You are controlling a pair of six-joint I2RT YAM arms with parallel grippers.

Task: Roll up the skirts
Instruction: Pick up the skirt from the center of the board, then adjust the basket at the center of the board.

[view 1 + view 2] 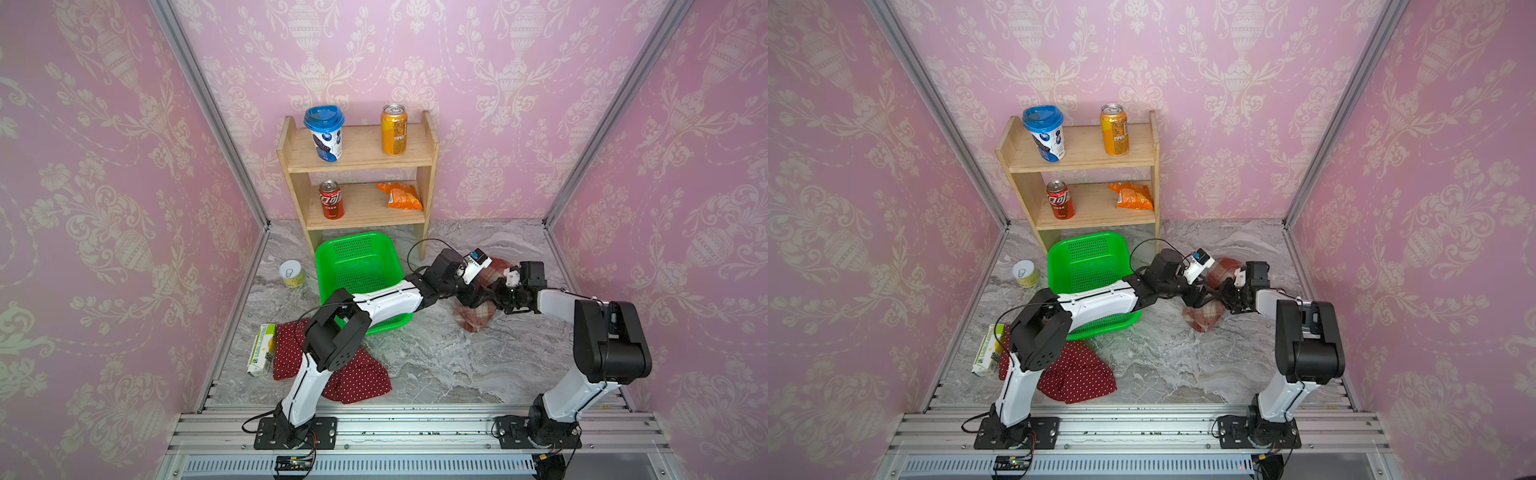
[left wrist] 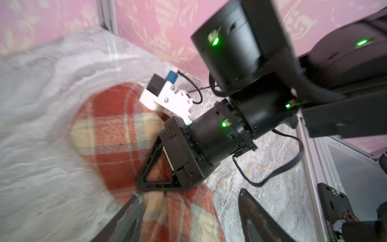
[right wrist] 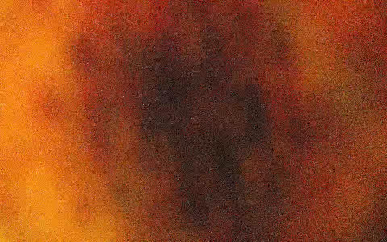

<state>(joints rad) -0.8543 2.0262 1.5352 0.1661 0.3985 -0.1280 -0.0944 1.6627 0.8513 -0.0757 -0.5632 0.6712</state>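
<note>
The plaid skirt (image 1: 476, 318) (image 1: 1202, 318) lies as a bunched roll at the right back of the marble table, and both grippers meet over it. In the left wrist view the plaid skirt (image 2: 109, 125) runs between the spread fingers of my left gripper (image 2: 188, 220), which is open; the cloth lies against one finger. My right gripper (image 2: 143, 187) pinches the roll where it narrows. Cloth fills the right wrist view as a red-orange blur. The polka-dot skirt (image 1: 357, 384) (image 1: 1077, 380) lies flat at the front left, partly under my left arm.
A green basket (image 1: 332, 245) sits behind the left forearm. A wooden shelf (image 1: 430, 166) at the back holds cans, a cup and a snack bag. A tin can (image 1: 292, 273) and a carton (image 1: 262, 349) stand near the left wall.
</note>
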